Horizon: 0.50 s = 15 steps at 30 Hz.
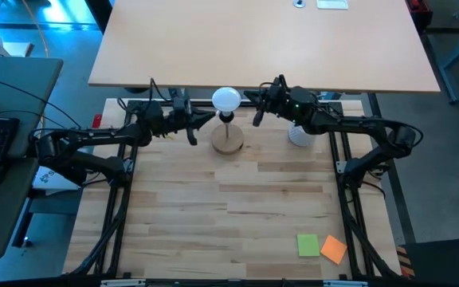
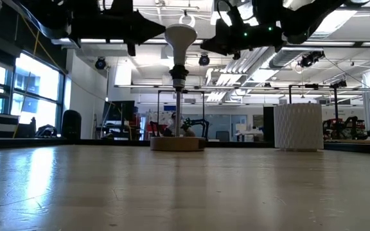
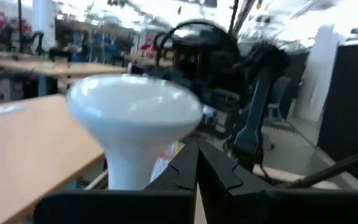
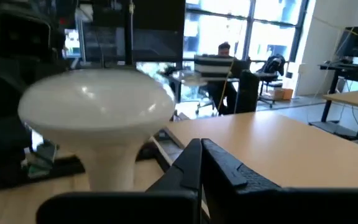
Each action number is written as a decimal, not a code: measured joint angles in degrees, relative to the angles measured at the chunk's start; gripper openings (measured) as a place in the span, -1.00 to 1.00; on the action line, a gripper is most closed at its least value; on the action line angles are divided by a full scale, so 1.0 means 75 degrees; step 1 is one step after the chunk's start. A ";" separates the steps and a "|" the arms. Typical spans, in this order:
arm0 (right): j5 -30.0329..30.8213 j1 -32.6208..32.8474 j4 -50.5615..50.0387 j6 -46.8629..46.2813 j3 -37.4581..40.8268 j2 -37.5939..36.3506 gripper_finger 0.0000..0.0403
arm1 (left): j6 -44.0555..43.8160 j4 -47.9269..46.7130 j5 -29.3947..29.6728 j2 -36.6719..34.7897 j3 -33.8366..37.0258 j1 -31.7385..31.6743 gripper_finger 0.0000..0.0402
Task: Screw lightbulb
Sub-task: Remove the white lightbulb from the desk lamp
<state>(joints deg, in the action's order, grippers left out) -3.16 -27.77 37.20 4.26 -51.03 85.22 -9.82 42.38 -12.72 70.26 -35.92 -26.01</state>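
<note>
The white frosted lightbulb [image 1: 226,99] stands upright with its narrow base in the black socket [image 2: 179,77] of the round wooden stand [image 1: 228,141], near the table's far edge. My left gripper [image 1: 207,119] is shut, hovering just left of the bulb at globe height. In the left wrist view the bulb [image 3: 132,121] shows beside its closed fingertips [image 3: 197,163]. My right gripper [image 1: 257,116] is shut, hovering just right of the bulb. In the right wrist view the bulb [image 4: 98,118] shows beyond its closed fingertips [image 4: 201,155]. Neither gripper touches the bulb.
A white ribbed cup [image 1: 297,134] stands right of the stand, under my right arm; it also shows in the low view [image 2: 297,126]. A green note [image 1: 307,245] and an orange note [image 1: 334,249] lie at the near right. A pale tabletop [image 1: 261,40] lies beyond the far edge.
</note>
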 joint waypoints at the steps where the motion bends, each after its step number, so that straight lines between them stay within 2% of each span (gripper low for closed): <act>1: -0.0009 -0.0019 -0.0072 0.0092 0.0000 -0.0044 -1.00 | 0.0046 -0.0179 0.0087 -0.0061 0.0000 0.0022 -1.00; 5: -0.0040 -0.0049 -0.0585 0.0226 -0.0006 -0.0443 -1.00 | 0.0362 -0.0913 0.0727 -0.0369 0.0000 0.0066 -1.00; 10: -0.0032 0.0006 -0.2193 0.0547 -0.0003 -0.0833 -1.00 | 0.0824 -0.1663 0.1504 -0.0545 0.0000 -0.0003 -1.00; 15: -0.0029 0.0314 -0.3171 0.0556 0.0044 -0.0859 -1.00 | 0.0926 -0.1703 0.1605 -0.0520 0.0087 -0.0275 -1.00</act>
<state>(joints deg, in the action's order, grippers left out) -3.38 -25.42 13.41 8.43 -50.70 78.78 -2.87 29.60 -0.69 66.35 -35.27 -28.07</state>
